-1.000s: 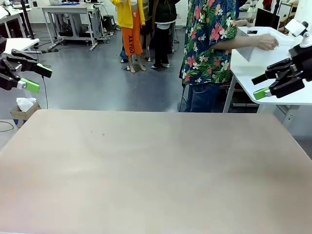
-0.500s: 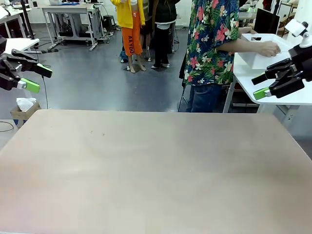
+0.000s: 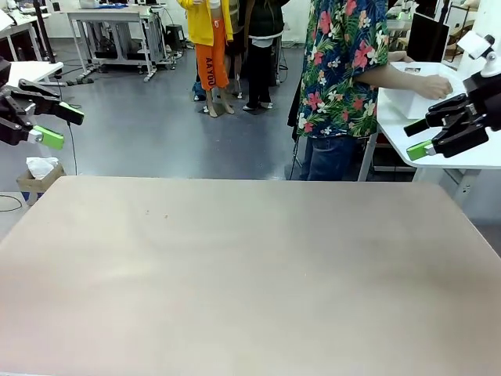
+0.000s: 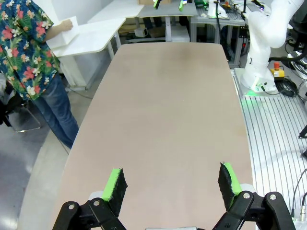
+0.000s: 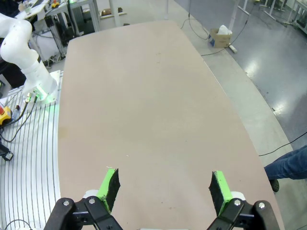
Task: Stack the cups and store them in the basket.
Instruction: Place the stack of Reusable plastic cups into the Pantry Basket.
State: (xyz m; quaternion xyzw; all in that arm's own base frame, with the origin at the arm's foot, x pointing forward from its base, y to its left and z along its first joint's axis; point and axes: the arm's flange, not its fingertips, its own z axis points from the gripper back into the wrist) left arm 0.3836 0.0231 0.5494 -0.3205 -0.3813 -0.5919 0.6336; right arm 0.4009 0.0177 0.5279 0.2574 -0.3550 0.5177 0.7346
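The cups are out of view. The white basket (image 3: 407,102) rests on a white side table beyond the far right corner, with a person's hand (image 3: 432,84) on it; the left wrist view has the basket (image 4: 64,32) at its upper left. My left gripper (image 3: 61,125) hovers open and empty off the table's far left corner. My right gripper (image 3: 415,139) hangs open and empty off the far right corner, just in front of the basket. Each wrist view looks down the bare tan table (image 3: 250,266) between spread green pads: left gripper (image 4: 172,184), right gripper (image 5: 165,187).
A person in a floral shirt (image 3: 344,70) stands at the far side, turned toward the side table (image 3: 477,157). A cardboard box (image 3: 37,176) sits on the floor at far left. The arms' white bases (image 4: 261,43) (image 5: 24,48) stand on my side.
The person has shifted a little to the right and moved the basket, tilted before, onto the side table under the hand. Both grippers have stayed still and open.
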